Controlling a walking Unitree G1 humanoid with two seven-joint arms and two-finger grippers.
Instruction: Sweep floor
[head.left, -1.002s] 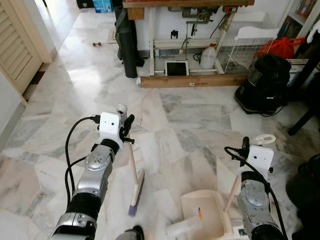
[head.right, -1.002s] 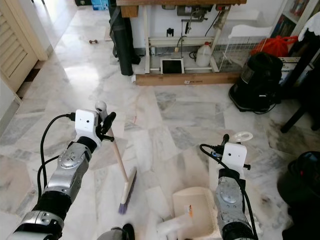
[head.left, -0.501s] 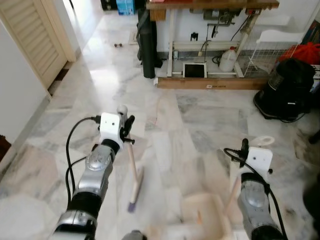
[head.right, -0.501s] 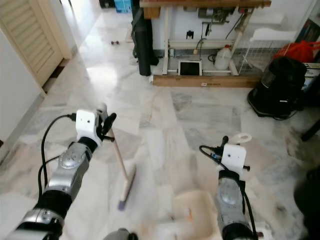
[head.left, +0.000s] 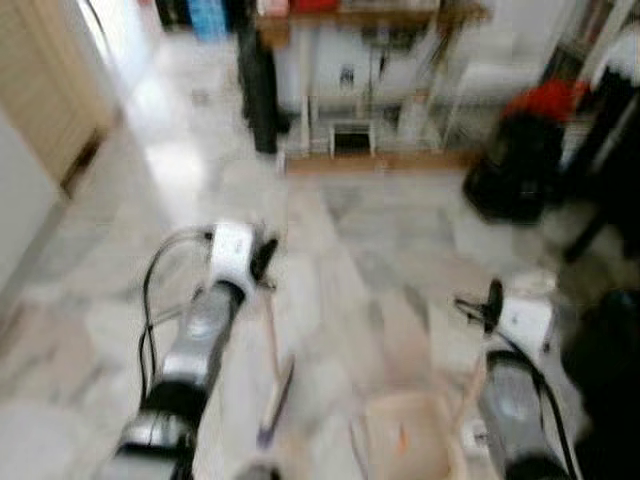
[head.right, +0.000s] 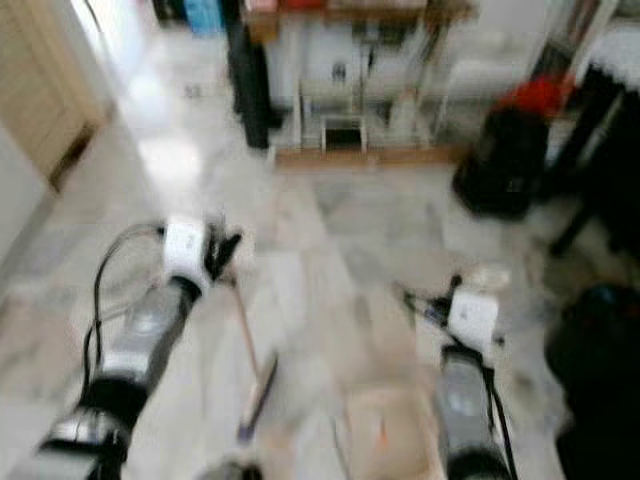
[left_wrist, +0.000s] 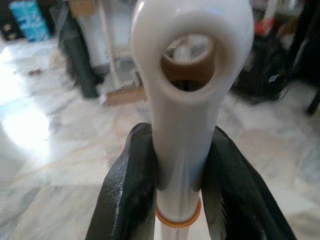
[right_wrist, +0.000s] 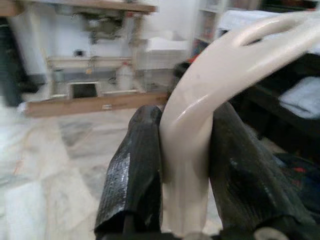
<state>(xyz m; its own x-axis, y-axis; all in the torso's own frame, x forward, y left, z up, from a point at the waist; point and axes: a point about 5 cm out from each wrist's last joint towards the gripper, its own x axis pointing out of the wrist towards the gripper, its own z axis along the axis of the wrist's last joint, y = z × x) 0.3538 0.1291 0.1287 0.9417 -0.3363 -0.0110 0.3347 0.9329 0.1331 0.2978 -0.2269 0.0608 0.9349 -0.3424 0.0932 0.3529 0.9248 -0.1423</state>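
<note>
Broom (head.left: 272, 375) stands tilted on the marble floor (head.left: 340, 240), handle up, brush head down w/ its purple bristles near the pics' lower edge. Its white handle top, w/ hang hole, sits squeezed between the left gripper (left_wrist: 180, 187)'s 2 black fingers (left_wrist: 127, 190); jaws narrow, clamped on the handle just above an orange ring. Head views place that gripper (head.left: 262, 262) at the handle's upper end, up and left of the brush head.

Dustpan (head.left: 410, 440) lies on the floor right of the broom head, close but apart, beige w/ a small orange label. Its curved beige handle (right_wrist: 200, 125) is pinched between the right gripper (right_wrist: 185, 170)'s 2 fingers, jaws narrow on it, fingers touching it on both sides.

Head views are motion-blurred, detail poor. Ahead of the broom: open floor, bright glare patch to the far left. Beyond that a wood-topped table (head.left: 370, 15) w/ white legs, dark upright roll (head.left: 262, 90) beside its left leg, white jug (right_wrist: 124, 77) and wooden plank (right_wrist: 95, 104) under it. Right of the dustpan: black bag-like object (head.left: 515, 170) w/ red item above, dark furniture further right. Louvred door (head.left: 40, 90) far left of the broom.
</note>
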